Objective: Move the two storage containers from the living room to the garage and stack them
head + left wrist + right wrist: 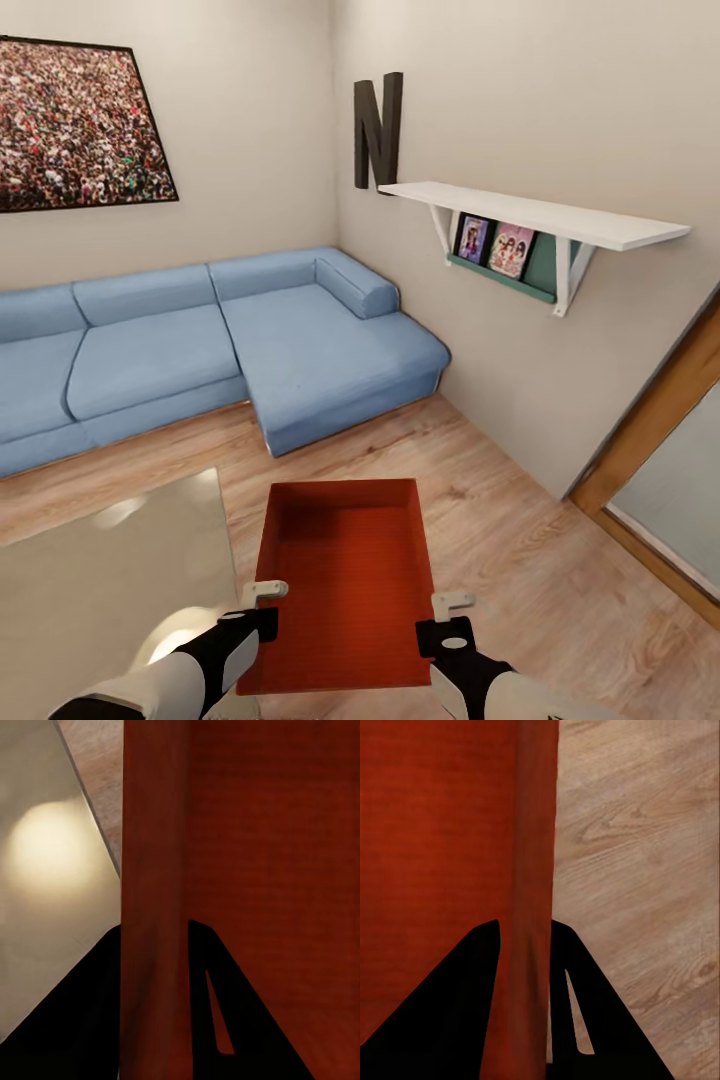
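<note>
Still in the living room: the bin (345, 585) hung level above the wood floor (520, 560), beside the glass table (110, 570), the blue sofa (220, 350) ahead.
Left gripper (262, 605): pinched the bin's left wall (154, 907), one finger inside, one outside.
Right gripper (448, 620): pinched the right wall (532, 892) the same way.
Why two grips: thin walls likely flexed, so opposite holds kept the open top flat.
Progress: early; garage not reached, second bin unaccounted for.
</note>
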You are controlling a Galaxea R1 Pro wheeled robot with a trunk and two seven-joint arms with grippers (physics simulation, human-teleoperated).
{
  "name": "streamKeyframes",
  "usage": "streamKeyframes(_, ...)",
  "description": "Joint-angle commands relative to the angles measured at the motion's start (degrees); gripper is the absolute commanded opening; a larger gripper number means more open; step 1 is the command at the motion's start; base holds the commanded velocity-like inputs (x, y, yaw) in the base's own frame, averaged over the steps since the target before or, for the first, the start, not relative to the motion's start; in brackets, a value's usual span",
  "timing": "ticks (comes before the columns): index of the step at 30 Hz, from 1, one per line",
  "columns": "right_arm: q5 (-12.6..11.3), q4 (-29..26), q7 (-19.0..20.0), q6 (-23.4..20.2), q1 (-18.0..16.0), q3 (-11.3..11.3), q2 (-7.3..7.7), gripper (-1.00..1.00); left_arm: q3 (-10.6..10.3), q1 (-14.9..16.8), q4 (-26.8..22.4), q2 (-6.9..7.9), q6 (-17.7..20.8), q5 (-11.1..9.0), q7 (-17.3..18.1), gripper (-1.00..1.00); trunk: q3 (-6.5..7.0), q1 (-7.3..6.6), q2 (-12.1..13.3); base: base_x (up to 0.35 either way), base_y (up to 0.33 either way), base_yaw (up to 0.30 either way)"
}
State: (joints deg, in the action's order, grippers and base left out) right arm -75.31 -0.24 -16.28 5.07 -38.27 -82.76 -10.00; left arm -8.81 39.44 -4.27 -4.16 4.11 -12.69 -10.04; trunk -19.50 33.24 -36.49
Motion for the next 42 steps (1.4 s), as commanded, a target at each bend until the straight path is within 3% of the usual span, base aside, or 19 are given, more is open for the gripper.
streamKeyframes(1, 0.3, -0.1, -0.7, 1.6, 0.0, 0.3, 0.0, -1.0, 2.5, 0.0, 0.1, 0.38, 0.4, -0.8, -0.6, -1.0, -0.08, 0.01, -0.1, 0.0, 0.0, 0.271)
streamKeyframes(42, 0.2, -0.1, -0.7, 1.6, 0.0, 0.4, 0.0, -1.0, 2.5, 0.0, 0.1, 0.38, 0.4, -0.8, -0.6, -1.0, -0.08, 0.01, -0.1, 0.0, 0.0, 0.271)
